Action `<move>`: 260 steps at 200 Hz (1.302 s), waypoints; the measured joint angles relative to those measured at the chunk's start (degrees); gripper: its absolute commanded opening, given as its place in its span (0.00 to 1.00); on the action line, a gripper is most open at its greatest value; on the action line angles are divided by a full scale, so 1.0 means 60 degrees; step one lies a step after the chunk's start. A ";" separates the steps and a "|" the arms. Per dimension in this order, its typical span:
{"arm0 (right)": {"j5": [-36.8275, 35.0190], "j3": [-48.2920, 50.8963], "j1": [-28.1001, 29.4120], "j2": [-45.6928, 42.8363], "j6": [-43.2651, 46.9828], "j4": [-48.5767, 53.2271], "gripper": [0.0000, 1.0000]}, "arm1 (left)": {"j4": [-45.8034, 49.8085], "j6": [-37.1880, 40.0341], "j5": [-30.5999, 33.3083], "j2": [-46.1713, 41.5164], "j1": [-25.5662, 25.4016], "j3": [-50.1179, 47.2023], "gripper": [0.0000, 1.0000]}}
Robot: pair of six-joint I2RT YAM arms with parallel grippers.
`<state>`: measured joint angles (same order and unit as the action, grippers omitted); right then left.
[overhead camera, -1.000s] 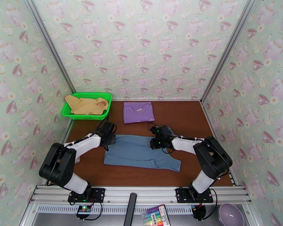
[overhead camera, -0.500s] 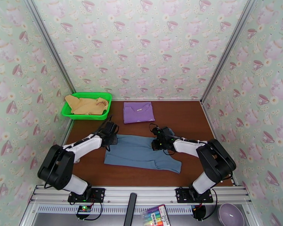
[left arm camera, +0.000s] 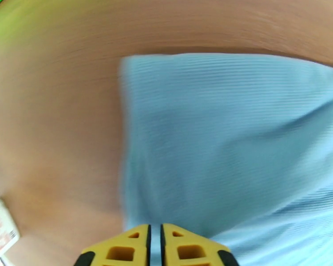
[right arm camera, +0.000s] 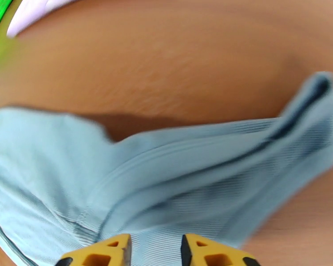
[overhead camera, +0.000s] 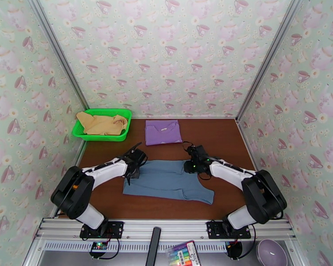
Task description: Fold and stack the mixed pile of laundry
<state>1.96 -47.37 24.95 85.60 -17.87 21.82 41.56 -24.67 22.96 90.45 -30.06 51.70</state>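
Across the middle of the brown table lies the slate-blue shirt, spread flat with one sleeve trailing toward the near right. It looks like light, limp ribbed knit. It should sag and drape when lifted and may slide over the smooth wood, so it wants two pinches at once, on the far corners or along the hem, with a doubled edge giving the surest hold.

At the far left corner sits the green basket, with the tan-yellow shirt crumpled inside and not yet folded. Just right of it, at the far edge, the purple shirt lies folded, well apart from the blue one. That leaves room to fold away from the arms, though a long throw could land on it.

The left gripper hangs over the shirt's left edge, jaws all but together. I cannot tell whether any cloth is caught. The right gripper is above the rumpled right side, jaws apart and gripping nothing.
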 measured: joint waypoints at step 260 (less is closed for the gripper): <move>-0.0849 -0.7380 -0.2514 0.5574 0.3442 0.2787 0.39 | 0.1497 0.0244 -0.1421 -0.1322 0.0984 0.1599 0.60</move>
<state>-3.14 -91.66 9.87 119.04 2.79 38.54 50.54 -23.20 14.44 82.52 -24.16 61.30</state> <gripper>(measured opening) 0.371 0.598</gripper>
